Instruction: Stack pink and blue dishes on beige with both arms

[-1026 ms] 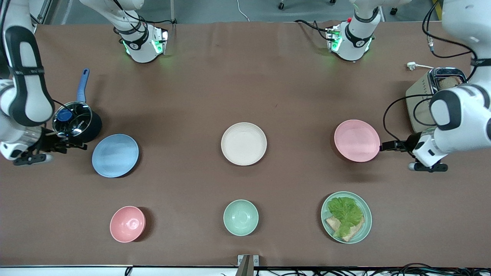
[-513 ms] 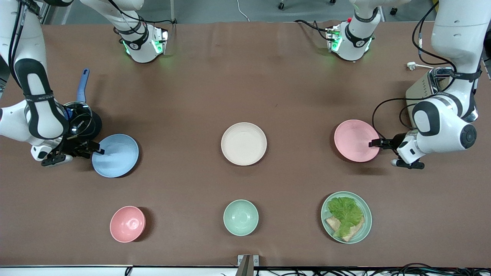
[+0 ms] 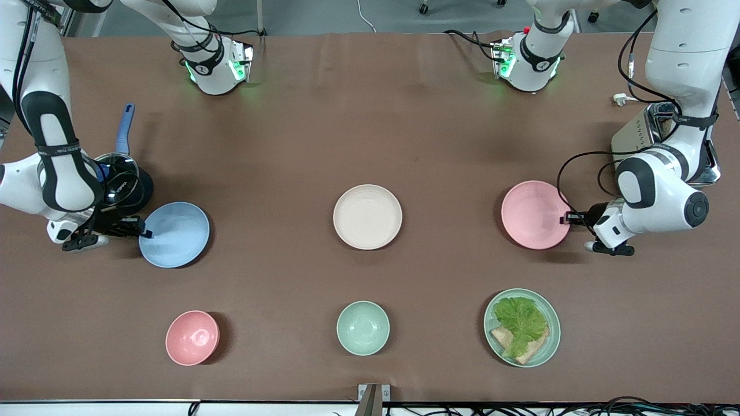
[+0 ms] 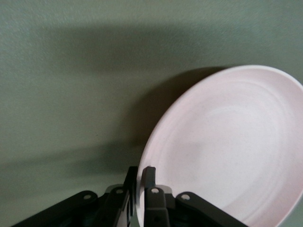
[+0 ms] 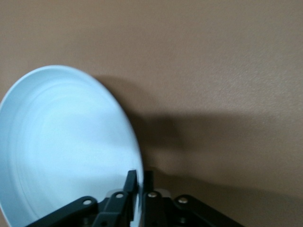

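Left gripper at pink plate, arm's-end rim; jaws nearly closed, pinching rim between them, one finger inside, one outside. Same grip in left wrist view: left gripper, pink plate tilted.

Right gripper at blue plate, arm's-end rim; jaws nearly closed, clamped on rim. Right wrist view: right gripper, rim of blue plate between fingers.

Beige plate mid-bench, between blue and pink, well apart from both, bare.

Nearer camera: pink bowl, green bowl, green plate with lettuce. Pot just beside blue plate, toaster near left arm.
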